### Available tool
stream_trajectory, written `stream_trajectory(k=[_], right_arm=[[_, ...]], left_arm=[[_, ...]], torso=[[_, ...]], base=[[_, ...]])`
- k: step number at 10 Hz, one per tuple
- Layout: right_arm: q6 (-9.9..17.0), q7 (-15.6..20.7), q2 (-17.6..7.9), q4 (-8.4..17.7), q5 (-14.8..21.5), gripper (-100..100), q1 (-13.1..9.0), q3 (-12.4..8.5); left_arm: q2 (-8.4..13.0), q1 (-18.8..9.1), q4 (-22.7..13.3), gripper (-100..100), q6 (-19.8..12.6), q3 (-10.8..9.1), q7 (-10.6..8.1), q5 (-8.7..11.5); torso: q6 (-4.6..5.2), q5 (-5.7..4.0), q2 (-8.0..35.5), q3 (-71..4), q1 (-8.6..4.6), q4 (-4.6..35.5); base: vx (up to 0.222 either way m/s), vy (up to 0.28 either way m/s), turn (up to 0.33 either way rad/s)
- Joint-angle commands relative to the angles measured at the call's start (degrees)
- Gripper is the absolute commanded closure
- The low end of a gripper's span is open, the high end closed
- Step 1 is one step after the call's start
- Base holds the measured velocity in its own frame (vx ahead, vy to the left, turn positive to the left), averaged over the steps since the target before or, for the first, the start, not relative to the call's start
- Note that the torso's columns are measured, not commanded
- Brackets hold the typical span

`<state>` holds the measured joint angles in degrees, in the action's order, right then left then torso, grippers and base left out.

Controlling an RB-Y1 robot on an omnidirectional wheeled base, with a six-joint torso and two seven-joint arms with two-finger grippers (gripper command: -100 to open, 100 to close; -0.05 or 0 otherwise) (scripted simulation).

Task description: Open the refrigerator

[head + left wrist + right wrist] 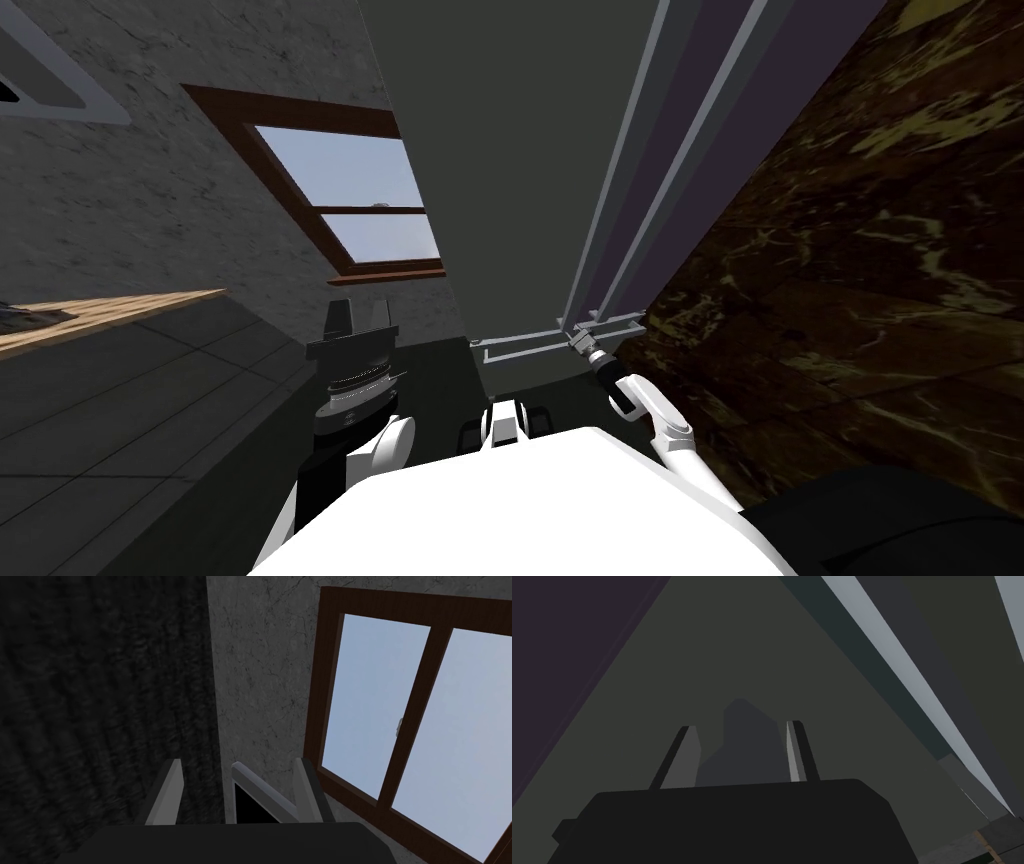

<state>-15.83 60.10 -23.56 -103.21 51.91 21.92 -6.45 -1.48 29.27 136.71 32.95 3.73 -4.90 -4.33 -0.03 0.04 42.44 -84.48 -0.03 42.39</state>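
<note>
Refrigerator [500, 150] fills centre frame. My right gripper [740, 726] gapes around a dark grey handle part, so closing could catch it. Left gripper [239, 761] idles, fingers spread.

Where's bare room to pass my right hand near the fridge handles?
Free: the plain dark grey door face either side of the open right gripper, bordered by the light grey handle bar. Crowded: the handles' lower ends, close beside the brown marbled wall.
</note>
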Motion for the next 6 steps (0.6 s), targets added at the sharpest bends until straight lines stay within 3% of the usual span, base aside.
stream_trajectory(k=[1,6], right_arm=[[1.6,0.1,0.6,-0.5,0.0,100,0.4,-1.1],[5.7,0.3,2.2,-1.6,-0.1,100,1.4,-3.9]], left_arm=[[0.0,0.0,0.0,0,0.0,0.01,0.00,0.0],[0.0,0.0,0.0,0,0.0,0.02,0.00,0.0]], torso=[[0.19,0.14,0.2,0.1,0.45,0.1],[-0.30,0.27,-0.1,-0.1,0.65,0.1]], base=[[-0.066,0.199,-0.132],[-0.108,0.209,-0.132]])
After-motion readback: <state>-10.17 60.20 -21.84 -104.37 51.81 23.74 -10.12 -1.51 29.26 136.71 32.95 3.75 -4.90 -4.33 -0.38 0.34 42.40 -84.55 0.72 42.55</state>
